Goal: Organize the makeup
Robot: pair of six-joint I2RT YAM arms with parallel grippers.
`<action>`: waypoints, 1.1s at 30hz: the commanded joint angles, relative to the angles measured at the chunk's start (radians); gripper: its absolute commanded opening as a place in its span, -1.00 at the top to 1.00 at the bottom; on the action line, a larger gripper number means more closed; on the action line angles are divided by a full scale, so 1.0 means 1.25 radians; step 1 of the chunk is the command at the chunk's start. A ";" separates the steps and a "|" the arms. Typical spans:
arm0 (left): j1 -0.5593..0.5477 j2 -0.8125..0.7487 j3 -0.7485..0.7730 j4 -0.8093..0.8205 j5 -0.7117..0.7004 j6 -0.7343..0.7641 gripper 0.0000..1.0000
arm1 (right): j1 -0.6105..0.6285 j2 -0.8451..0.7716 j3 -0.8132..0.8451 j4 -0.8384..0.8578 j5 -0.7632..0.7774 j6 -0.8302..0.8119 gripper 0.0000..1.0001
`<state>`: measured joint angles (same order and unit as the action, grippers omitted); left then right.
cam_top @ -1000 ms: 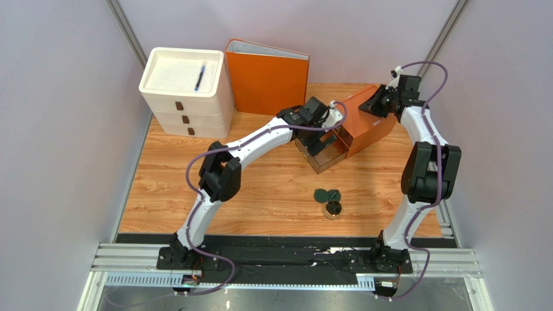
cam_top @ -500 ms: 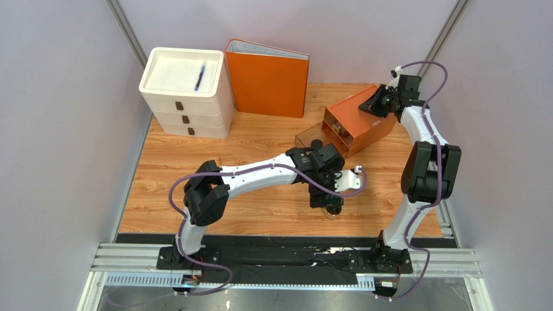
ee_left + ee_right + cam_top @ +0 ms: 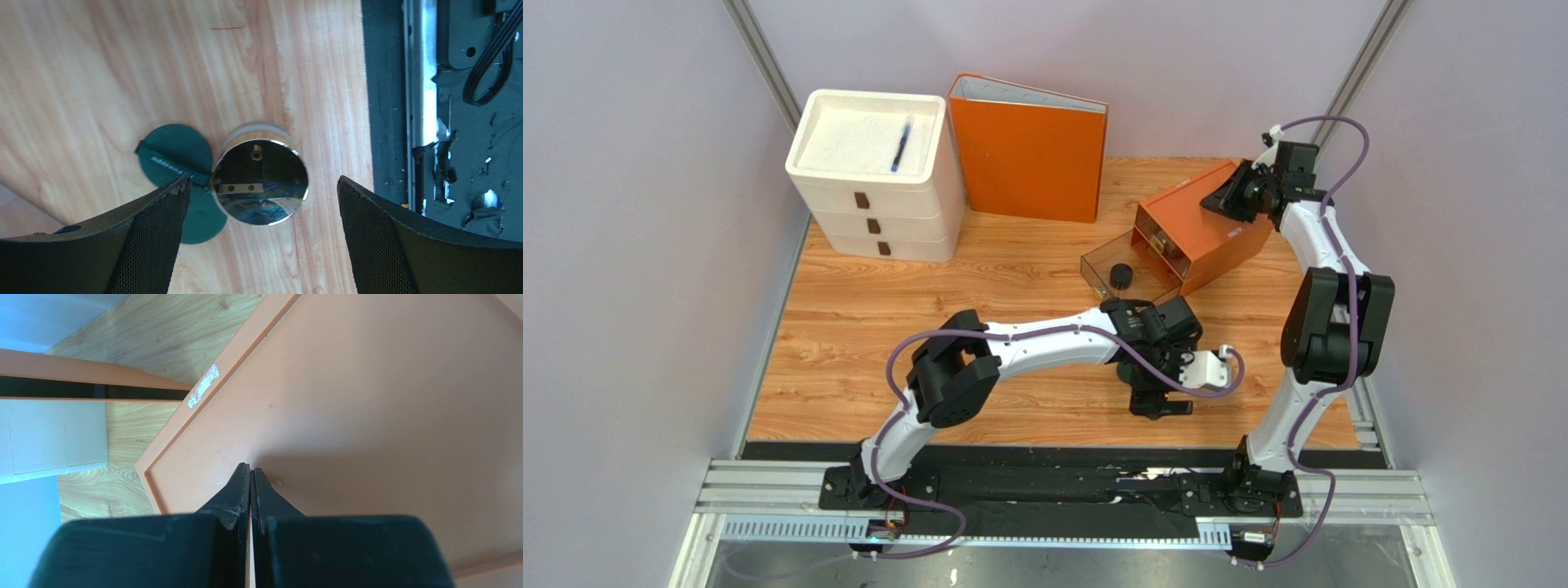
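Observation:
My left gripper (image 3: 1158, 402) is open and hangs low over the table's front middle. In the left wrist view its gripper (image 3: 263, 184) straddles the small round gold-rimmed jar (image 3: 261, 174), touching nothing. The dark green twin-disc compact (image 3: 175, 160) lies against the jar's left side, partly under the left finger (image 3: 153, 239). In the top view the arm hides the jar and most of the compact. The black round pot (image 3: 1120, 275) sits in the clear drawer (image 3: 1097, 262) pulled out of the orange box (image 3: 1204, 233). My right gripper (image 3: 1241, 196) is shut, its tips (image 3: 251, 471) against the box's top (image 3: 380, 404).
A white three-drawer unit (image 3: 873, 184) with a blue pen (image 3: 901, 147) on top stands at the back left. An orange binder (image 3: 1028, 153) stands beside it. The black rail (image 3: 393, 92) at the table's front edge lies just right of the jar.
My left arm left the clear drawer and swung down to the front, over the jar and compact. The black pot now lies in the drawer. The right arm has not moved.

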<state>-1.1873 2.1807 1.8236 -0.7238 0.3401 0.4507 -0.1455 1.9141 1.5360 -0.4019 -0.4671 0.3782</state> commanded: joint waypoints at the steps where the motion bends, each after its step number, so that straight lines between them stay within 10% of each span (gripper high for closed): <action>1: -0.009 0.004 0.019 0.006 0.036 0.013 -0.83 | 0.017 0.107 -0.094 -0.253 0.082 -0.034 1.00; 11: -0.012 0.072 0.026 0.038 -0.019 0.025 -0.48 | 0.017 0.100 -0.101 -0.247 0.080 -0.033 1.00; 17: -0.012 0.068 0.043 0.007 -0.085 0.051 1.00 | 0.017 0.101 -0.102 -0.247 0.082 -0.031 1.00; 33: 0.067 -0.052 0.193 -0.009 -0.223 0.005 1.00 | 0.017 0.112 -0.092 -0.249 0.077 -0.031 1.00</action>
<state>-1.1683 2.2234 1.9579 -0.7578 0.0902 0.4820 -0.1455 1.9091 1.5242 -0.3878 -0.4667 0.3820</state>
